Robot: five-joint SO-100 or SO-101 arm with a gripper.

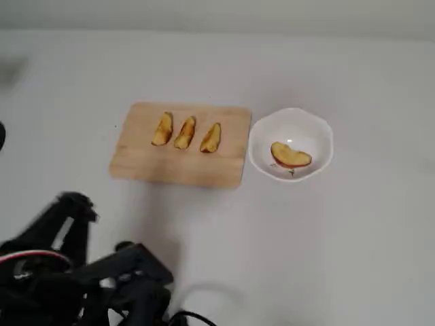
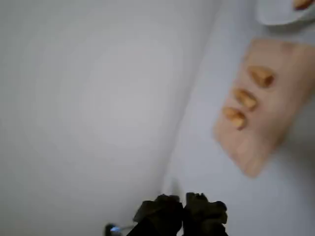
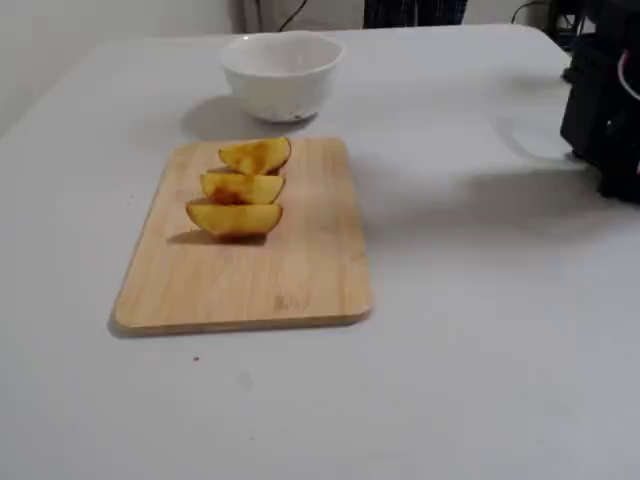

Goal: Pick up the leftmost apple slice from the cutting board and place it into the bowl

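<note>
The broad red-skinned crescent apple slice (image 1: 291, 156) lies inside the small white wavy-rimmed bowl (image 1: 321, 139), beside the tan wooden cutting board (image 1: 139, 159) carrying 3 slimmer slices (image 1: 185, 132). My dark gripper (image 2: 183, 200) hangs empty, jaws nearly together; I judge a further grasp would wrongly take another slice.

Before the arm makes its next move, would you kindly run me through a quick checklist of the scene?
1. Apple slice in the bowl: ok, it lies on the bottom in the overhead view.
2. Three slim slices on the cutting board: ok, in a row, apart.
3. Gripper free of load: ok, nothing between the fingertips in the wrist view.
4. Jaws: shut, tips together.
5. Arm away from board and bowl: ok.
6. Bowl upright beside the board: ok.
</note>
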